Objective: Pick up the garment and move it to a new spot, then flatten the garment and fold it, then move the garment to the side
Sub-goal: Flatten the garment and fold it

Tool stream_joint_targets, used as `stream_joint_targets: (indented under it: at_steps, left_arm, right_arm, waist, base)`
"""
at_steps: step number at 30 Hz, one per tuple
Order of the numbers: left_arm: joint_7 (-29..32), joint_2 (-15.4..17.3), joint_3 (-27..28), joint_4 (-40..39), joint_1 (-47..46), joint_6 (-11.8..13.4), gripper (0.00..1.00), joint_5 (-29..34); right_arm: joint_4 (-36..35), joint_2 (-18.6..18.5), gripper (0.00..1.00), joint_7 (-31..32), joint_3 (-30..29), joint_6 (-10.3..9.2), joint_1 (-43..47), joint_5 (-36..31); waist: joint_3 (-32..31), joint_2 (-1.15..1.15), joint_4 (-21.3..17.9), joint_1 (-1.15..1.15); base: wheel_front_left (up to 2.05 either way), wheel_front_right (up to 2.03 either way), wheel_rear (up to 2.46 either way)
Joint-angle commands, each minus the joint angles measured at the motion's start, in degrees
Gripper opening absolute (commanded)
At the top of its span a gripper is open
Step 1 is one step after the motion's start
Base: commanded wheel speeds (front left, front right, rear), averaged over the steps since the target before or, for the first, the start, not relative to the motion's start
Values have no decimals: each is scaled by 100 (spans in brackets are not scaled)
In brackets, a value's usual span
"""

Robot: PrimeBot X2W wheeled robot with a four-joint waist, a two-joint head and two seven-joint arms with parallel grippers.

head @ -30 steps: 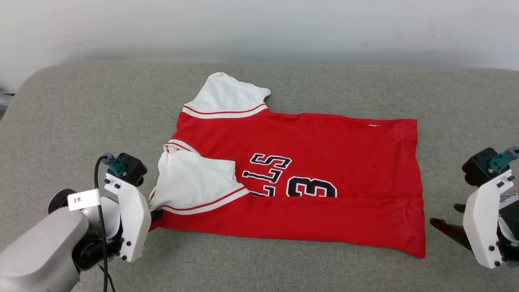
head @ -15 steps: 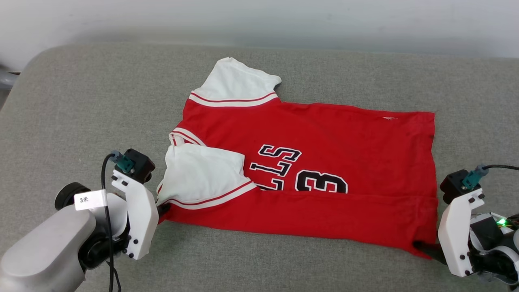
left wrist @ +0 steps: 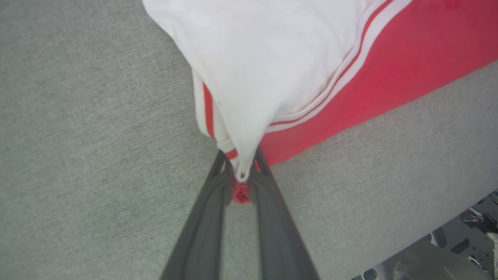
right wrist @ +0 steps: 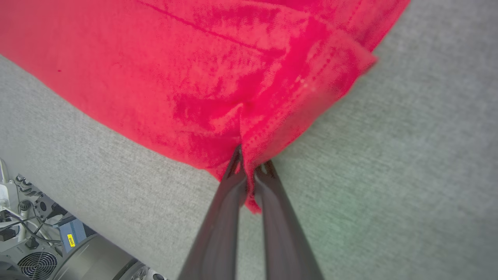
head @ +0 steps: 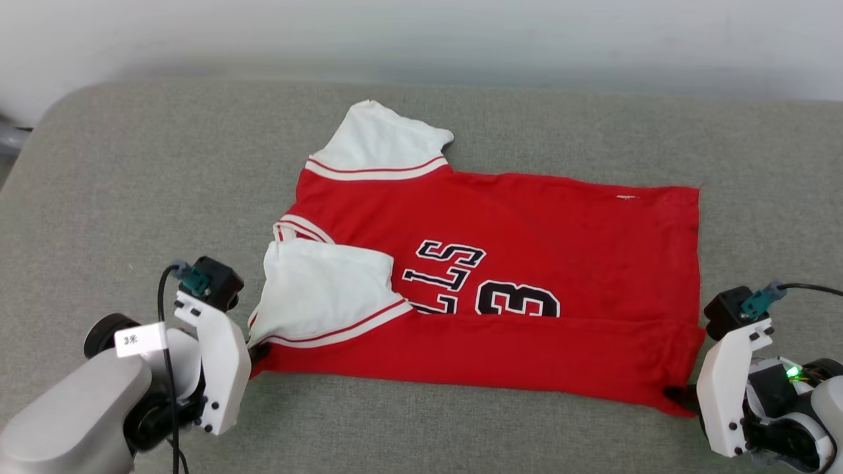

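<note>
A grey fabric-covered surface (head: 132,197) before a pale wall (head: 421,39) carries the red jersey-style T-shirt with white sleeves (head: 527,237) at its middle, its near edge folded up over the black lettering. The left gripper (left wrist: 242,175) has its fingers clamped on the near sleeve corner. The right gripper (right wrist: 251,163) has its fingers pinched shut on the near hem corner, and a fan-vented machine (right wrist: 35,264) sits below the surface's edge.

I see a grey woven-fabric surface (head: 132,184) with a rounded far-left corner. A plain pale wall (head: 421,39) stands behind it in soft, even light. Fan-vented equipment (right wrist: 35,256) sits below its edge.
</note>
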Motion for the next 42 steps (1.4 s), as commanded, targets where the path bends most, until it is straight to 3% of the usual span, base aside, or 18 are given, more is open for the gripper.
stream_joint_targets:
  at_steps: [1, 12, 18, 23, 38, 39, 40, 41, 42]
  left_arm:
    - [-56, 69, 2, 22, 140, 39, 0, -29]
    - [-190, 463, 28, -497, 705, 248, 0, -203]
    - [-221, 699, -26, -969, 1132, 470, 0, -283]
    - [-281, 683, -111, -1139, 1484, 620, 0, -385]
    - [-427, 295, -277, -499, 1735, 531, 0, -497]
    - [-470, 276, -259, -451, 1732, 549, 7, -485]
    - [-535, 267, -236, -417, 1727, 560, 78, -460]
    - [-593, 272, -209, -386, 1722, 573, 100, -451]
    - [-637, 293, -201, -382, 1717, 577, 100, -425]
  right_arm:
    - [25, 73, 0, -36, 143, 12, 128, 85]
    - [-692, -518, 0, -475, -39, 5, 471, 427]
    - [-1145, -892, 0, -405, -273, 4, 957, 498]
    - [-1285, -1038, 0, -253, -518, 3, 1437, 475]
    - [-931, -536, 0, -288, -862, 3, 2039, 197]
    - [-910, -484, 0, -376, -893, 3, 2044, 187]
    - [-893, -441, 42, -479, -939, 3, 2048, 166]
    - [-875, -409, 82, -545, -965, 3, 2066, 140]
    - [-907, -381, 100, -637, -1002, 3, 2075, 123]
  waist:
    - [-143, 0, -50, 0]
    - [-638, 0, -166, 0]
    - [-744, 0, -184, 0]
    - [-732, 0, -172, 0]
    - [-605, 0, -138, 0]
    - [-619, 0, -133, 0]
    - [-639, 0, -127, 0]
    - [-662, 0, -122, 0]
    - [-685, 0, -118, 0]
  base:
    - [0, 0, 0]
    - [0, 0, 0]
    - [0, 0, 0]
    - [0, 0, 0]
    - [0, 0, 0]
    - [0, 0, 0]
    - [0, 0, 0]
    - [0, 0, 0]
    - [0, 0, 0]
